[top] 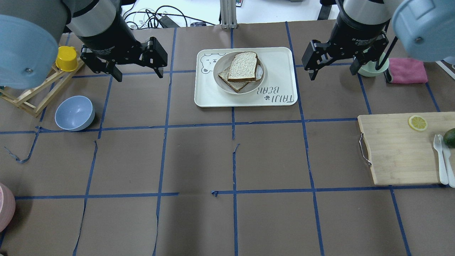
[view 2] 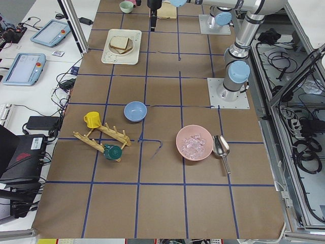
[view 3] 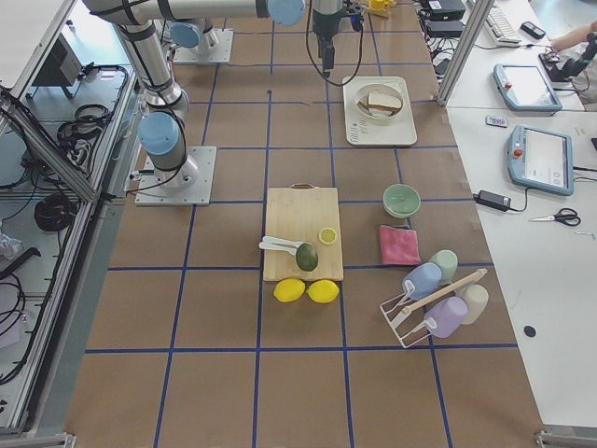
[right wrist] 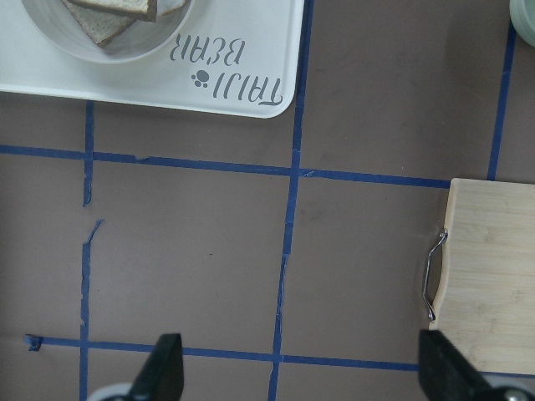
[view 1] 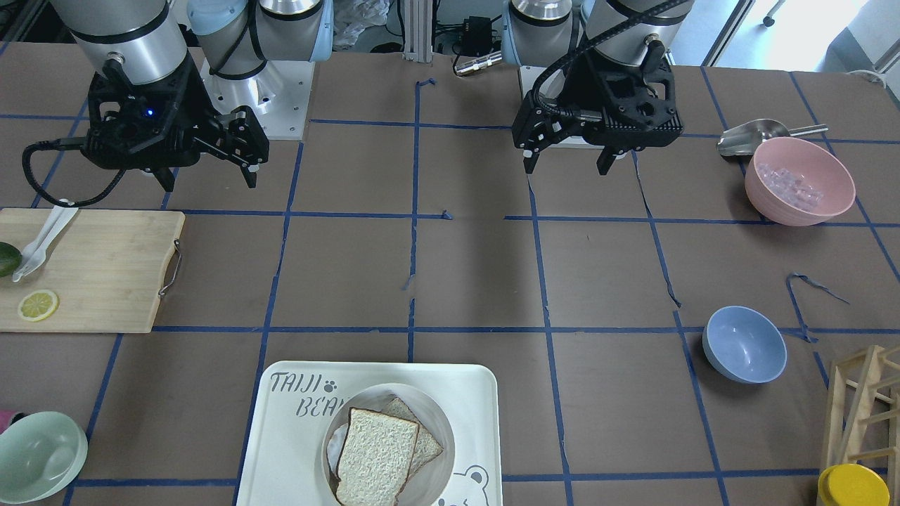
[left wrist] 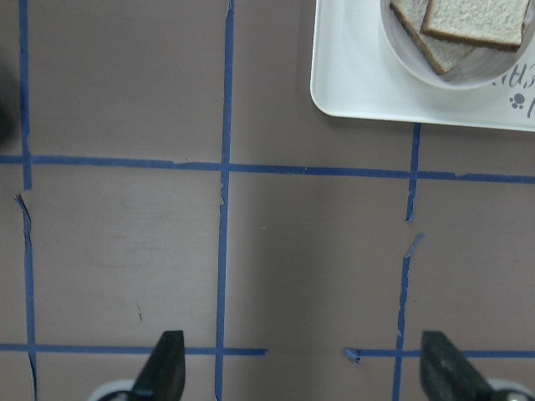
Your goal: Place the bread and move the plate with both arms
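The bread (top: 243, 66) lies on top of a smaller slice on the round cream plate (top: 217, 69), which sits in the white bear-print tray (top: 280, 71) at the table's far middle. In the front-facing view the bread (view 1: 376, 457), plate (view 1: 422, 406) and tray (view 1: 295, 436) are at the bottom. My left gripper (top: 138, 75) (view 1: 567, 167) hangs open and empty to the tray's left. My right gripper (top: 333, 74) (view 1: 211, 184) hangs open and empty to the tray's right. Both are above the table, clear of the tray. The left wrist view shows the bread (left wrist: 476, 21) at the top right.
A blue bowl (top: 74, 113) sits at the left, with a wooden rack and yellow cup (top: 66, 58) behind it. A cutting board (top: 401, 149) with a lemon slice and white cutlery lies at the right. A pink cloth (top: 407, 70) and a green bowl (view 1: 39, 457) are near my right gripper. A pink bowl (view 1: 799, 180) stands beside a metal scoop.
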You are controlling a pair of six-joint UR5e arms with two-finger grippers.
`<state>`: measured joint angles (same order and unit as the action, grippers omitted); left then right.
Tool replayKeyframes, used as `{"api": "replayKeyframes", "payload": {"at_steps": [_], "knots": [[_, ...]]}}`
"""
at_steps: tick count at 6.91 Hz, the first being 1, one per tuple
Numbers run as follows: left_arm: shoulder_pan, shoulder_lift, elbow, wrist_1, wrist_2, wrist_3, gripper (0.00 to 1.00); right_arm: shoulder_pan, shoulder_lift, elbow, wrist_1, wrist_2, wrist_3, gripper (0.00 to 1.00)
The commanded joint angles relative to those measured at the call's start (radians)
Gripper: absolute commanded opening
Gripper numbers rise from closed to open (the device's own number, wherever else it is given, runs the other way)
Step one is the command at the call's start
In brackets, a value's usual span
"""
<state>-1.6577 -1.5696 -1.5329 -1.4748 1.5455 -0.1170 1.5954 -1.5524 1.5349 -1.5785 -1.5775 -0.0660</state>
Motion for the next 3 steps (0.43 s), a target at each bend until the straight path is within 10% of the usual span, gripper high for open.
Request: {"api": "replayKeyframes", "payload": {"at_steps": [1, 3], "knots": [[-0.001, 0.005, -0.004, 0.033, 0.008, 0.005, 1.0, 0.0, 0.0, 0.001, 0.0, 0.001, 0.005, 1.0], [-0.001, 0.007, -0.009, 0.03, 0.008, 0.005, 1.0, 0.0, 0.0, 0.001, 0.0, -0.001, 0.003, 1.0]]}}
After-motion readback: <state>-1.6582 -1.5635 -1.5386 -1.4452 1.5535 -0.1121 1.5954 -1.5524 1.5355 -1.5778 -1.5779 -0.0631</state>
